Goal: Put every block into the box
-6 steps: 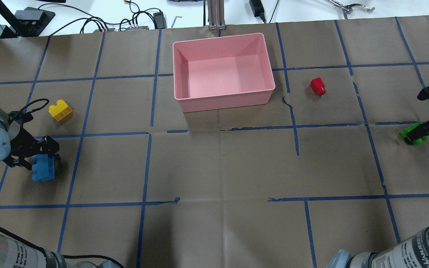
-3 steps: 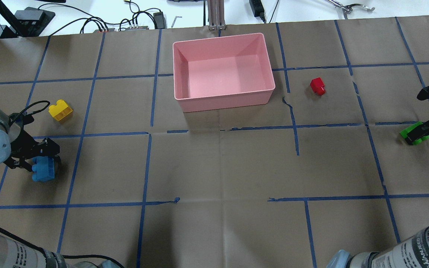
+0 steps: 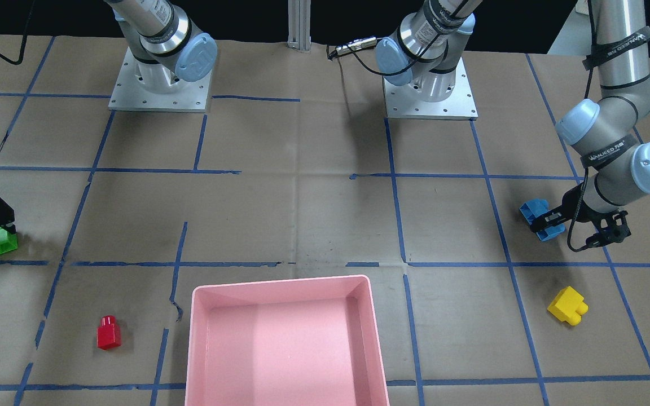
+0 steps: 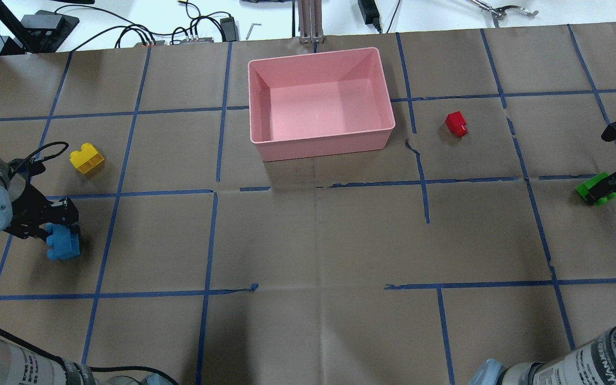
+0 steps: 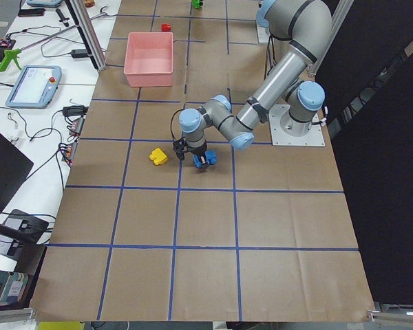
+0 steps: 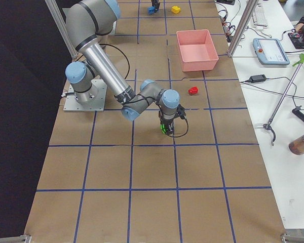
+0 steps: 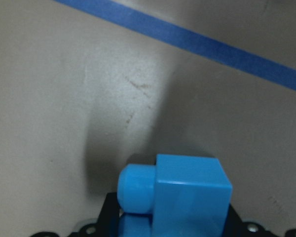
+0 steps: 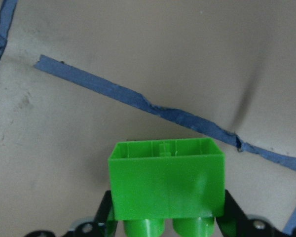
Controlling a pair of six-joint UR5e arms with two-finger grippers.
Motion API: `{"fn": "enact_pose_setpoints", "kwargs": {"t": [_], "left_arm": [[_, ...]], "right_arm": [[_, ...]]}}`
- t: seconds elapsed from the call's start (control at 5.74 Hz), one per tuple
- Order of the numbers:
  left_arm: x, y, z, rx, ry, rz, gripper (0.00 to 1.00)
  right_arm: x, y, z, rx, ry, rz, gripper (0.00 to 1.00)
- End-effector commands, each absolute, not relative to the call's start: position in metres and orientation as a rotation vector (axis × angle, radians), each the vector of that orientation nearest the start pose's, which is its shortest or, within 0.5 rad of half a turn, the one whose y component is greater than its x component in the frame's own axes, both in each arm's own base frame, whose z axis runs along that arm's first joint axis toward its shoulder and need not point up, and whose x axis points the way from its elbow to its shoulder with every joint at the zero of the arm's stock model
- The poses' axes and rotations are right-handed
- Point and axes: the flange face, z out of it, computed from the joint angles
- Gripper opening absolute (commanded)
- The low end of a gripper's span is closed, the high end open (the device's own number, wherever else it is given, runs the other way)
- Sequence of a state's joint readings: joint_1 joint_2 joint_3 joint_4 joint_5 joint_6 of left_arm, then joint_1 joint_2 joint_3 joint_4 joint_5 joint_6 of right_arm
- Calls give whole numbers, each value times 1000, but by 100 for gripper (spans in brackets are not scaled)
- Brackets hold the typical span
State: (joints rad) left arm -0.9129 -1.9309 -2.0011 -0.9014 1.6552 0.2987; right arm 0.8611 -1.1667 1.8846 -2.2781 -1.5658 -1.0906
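Observation:
My left gripper (image 4: 56, 235) is shut on the blue block (image 4: 63, 247) at the table's left side, and the block shows at the bottom middle of the left wrist view (image 7: 187, 195). My right gripper (image 4: 610, 182) is shut on the green block (image 4: 592, 189) at the far right, seen close in the right wrist view (image 8: 167, 185). The yellow block (image 4: 86, 159) lies on the table just beyond the left gripper. The red block (image 4: 455, 123) lies to the right of the empty pink box (image 4: 321, 147), which stands at the far middle of the table.
Brown paper with a blue tape grid (image 4: 212, 235) covers the table. Cables and power bricks (image 4: 190, 32) lie beyond the far edge behind the box. A metal post (image 4: 310, 21) stands just behind the box.
Both grippers have shifted only slightly, each with its block. The left one barely moved with the blue block, and the right one moved the green block a little.

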Motion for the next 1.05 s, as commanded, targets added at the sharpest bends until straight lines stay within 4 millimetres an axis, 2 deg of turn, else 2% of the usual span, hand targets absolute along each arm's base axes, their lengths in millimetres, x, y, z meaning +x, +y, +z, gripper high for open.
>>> {"fn": "enact_pose_setpoints", "kwargs": {"t": [0.0,0.17,0.35,0.52,0.7,0.87], "left_arm": [[210,-487,195,-598,3094,139,8],[195,-489,223,-731,3101,52,8],[169,-496,239,-858,3093,2,8],[121,-512,251,-918,3073,-27,8],[61,-541,270,-1039,3057,-81,8],[12,-567,293,-1196,3072,-84,8]], "right_arm": [[-264,-537,224,-632,3105,-42,55],[-257,-553,272,-636,3107,-48,55],[-246,-571,322,-504,3110,-17,55],[-228,-591,365,-356,3112,21,56],[-200,-602,392,-121,3092,100,56],[-164,-610,405,1,3082,155,56]]}}
